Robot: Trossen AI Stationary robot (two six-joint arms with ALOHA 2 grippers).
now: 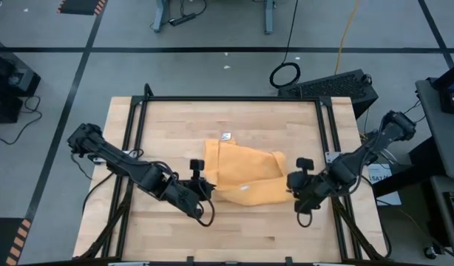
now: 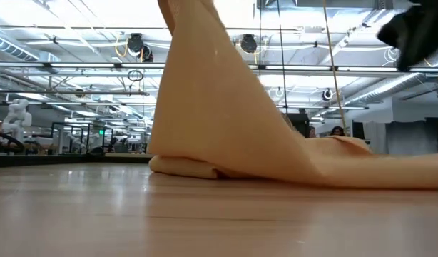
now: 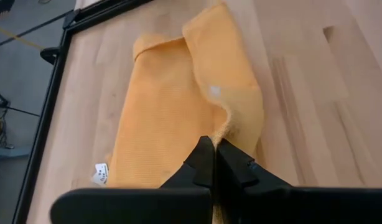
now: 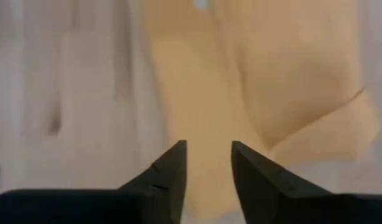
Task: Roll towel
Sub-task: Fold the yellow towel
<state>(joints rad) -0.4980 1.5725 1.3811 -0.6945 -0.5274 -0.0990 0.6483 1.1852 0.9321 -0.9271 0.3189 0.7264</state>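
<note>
The mustard-yellow towel point(image 1: 245, 174) lies folded on the middle of the wooden table, with its white tag point(image 1: 227, 137) at its far edge. My left gripper point(image 1: 211, 191) is at the towel's near left part and is shut on it. In the low view the towel point(image 2: 226, 121) rises from the table into a tall peak. My right gripper point(image 1: 292, 185) hovers open over the towel's right end. It touches nothing, and the right wrist view shows cloth point(image 4: 241, 81) below the gap between its fingers. My left gripper pinches a raised ridge of the towel's near edge point(image 3: 227, 127) between its two shut fingers; one layer or several, I cannot tell. The fingers come slanting from the table's left. The held part is drawn up into a peak point(image 2: 187, 28), and the rest lies on the table.
Black frame rails point(image 1: 138, 148) run along the table's left, far and right sides. Bare wood point(image 1: 242, 229) lies between the towel and the near edge. A dark keyboard-like case point(image 1: 338, 85) sits beyond the far right corner.
</note>
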